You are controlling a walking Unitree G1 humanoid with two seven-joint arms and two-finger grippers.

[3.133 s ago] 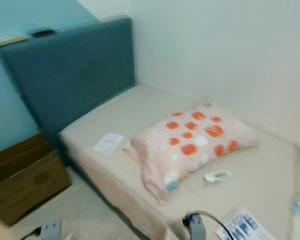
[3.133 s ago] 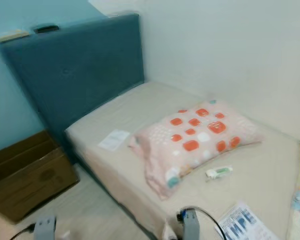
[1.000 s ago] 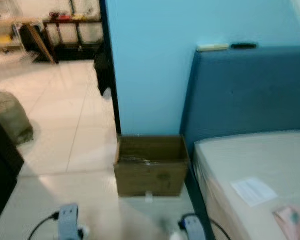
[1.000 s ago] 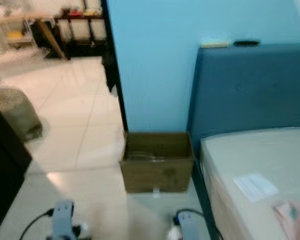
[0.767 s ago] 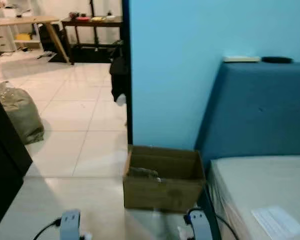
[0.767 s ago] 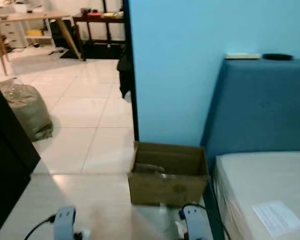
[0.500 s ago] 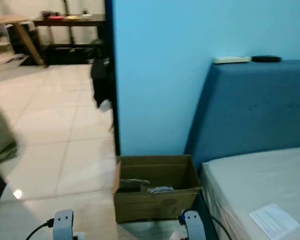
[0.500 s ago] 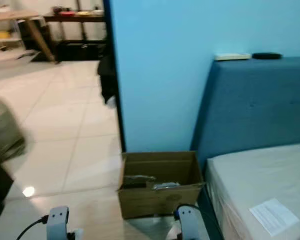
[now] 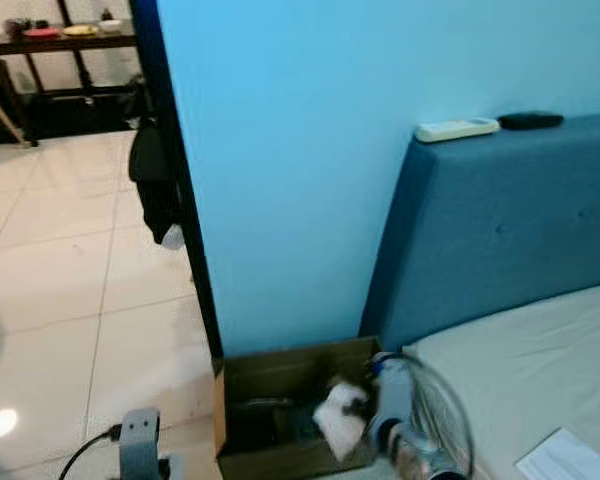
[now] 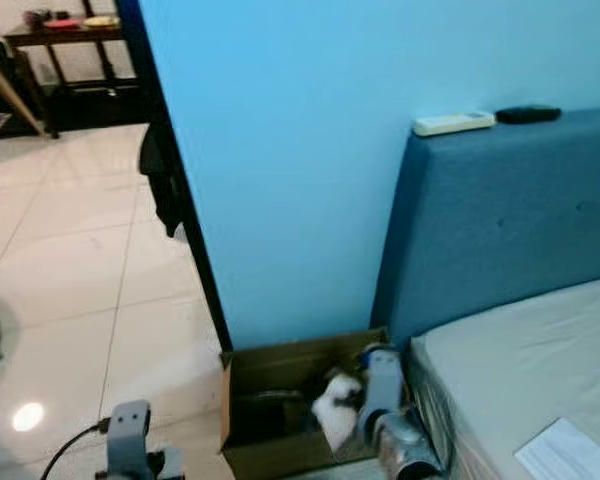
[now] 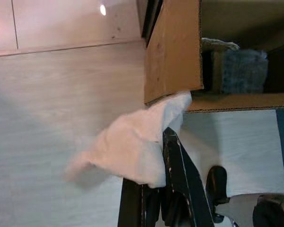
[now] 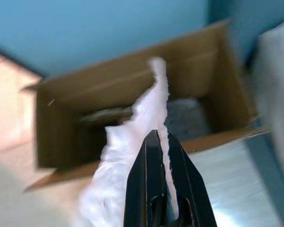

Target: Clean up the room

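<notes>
1. Holding a crumpled white cloth (image 12: 132,156), the right gripper (image 12: 162,142) has its jaws closed tight on it, the two black fingers (image 12: 146,189) pressed together with cloth squeezed between.
2. Cloth hangs just above the front edge of the open cardboard box (image 10: 280,375), part of it over the box opening, part draping down the near side; blurred in the right wrist view.
3. Box sits on the floor (image 9: 50,300) against the light blue wall (image 9: 280,150), just beside the blue headboard (image 9: 500,220) of the bed (image 9: 540,380).
4. Inside the box: some dark and grey stuff, too dim to name.
5. Right arm (image 9: 395,420) reaches forward over the box's right end, close to the bed corner.
6. Left gripper (image 9: 138,440) low at the bottom of the head views, near the floor, well left of the box; jaws cannot tell.
7. Left wrist view looks across the wood-look floor at the box side (image 11: 173,52), with the white cloth (image 11: 132,142) and the left gripper's black fingers (image 11: 180,179) in front.
8. White remote (image 9: 456,129) and a dark flat item (image 9: 530,120) lie on top of the headboard, side by side, not touching.
9. Sheet of paper (image 9: 570,460) lies on the beige mattress near the lower right.
10. Doorway on the left opens to a tiled room with a dark table (image 9: 65,40) at the far end; dark garment (image 9: 155,180) hangs at the door edge.
</notes>
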